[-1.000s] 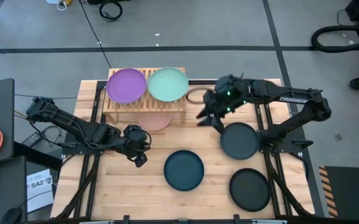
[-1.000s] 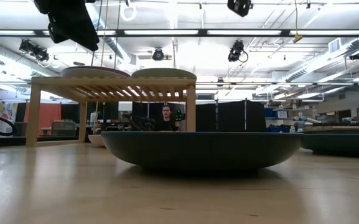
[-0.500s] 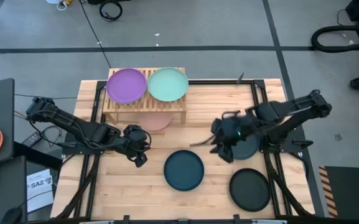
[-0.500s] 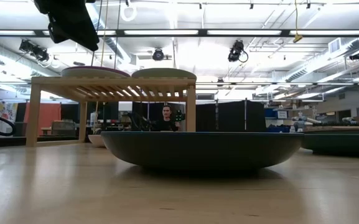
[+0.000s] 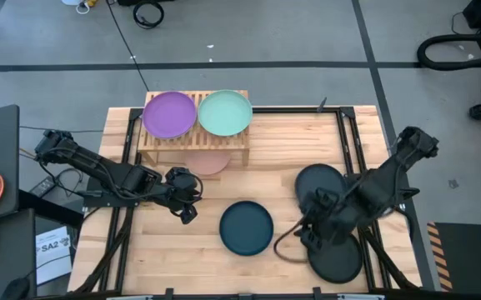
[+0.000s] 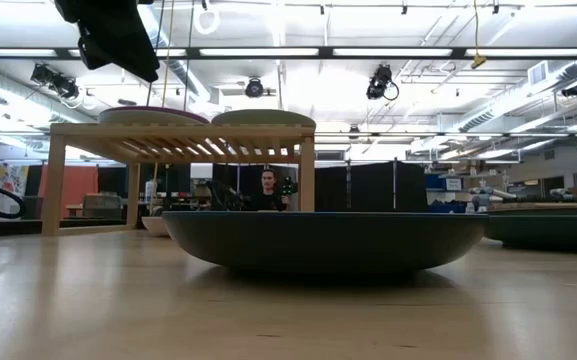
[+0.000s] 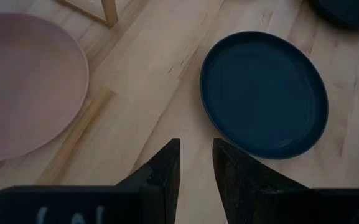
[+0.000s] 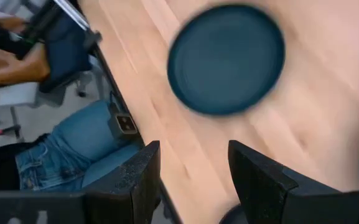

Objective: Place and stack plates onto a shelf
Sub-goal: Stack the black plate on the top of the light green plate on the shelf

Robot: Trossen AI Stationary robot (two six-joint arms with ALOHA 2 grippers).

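Note:
The light-wood shelf (image 5: 195,137) stands at the table's far left and carries a purple plate (image 5: 170,114) and a mint green plate (image 5: 225,112) side by side on its slatted top. A pink plate (image 5: 208,162) lies on the table under it. A dark teal plate (image 5: 246,227), a darker grey-teal plate (image 5: 318,179) and a black plate (image 5: 338,258) lie flat on the table. My right gripper (image 8: 195,186) is open and empty, above the table between the dark teal and black plates. My left gripper (image 7: 196,165) waits left of the dark teal plate (image 7: 263,93), its fingers a little apart.
Bare wood lies between the shelf and the dark plates. In the right wrist view a person's jeans (image 8: 73,149) show just past the table's near edge. A cable loop (image 5: 283,247) hangs below my right arm. In the low view the dark teal plate (image 6: 323,240) fills the foreground.
My right arm has swung from beside the shelf's right end toward the table's near edge, passing over the grey-teal plate, and has turned toward the dark teal plate. It carries nothing. No plate has moved.

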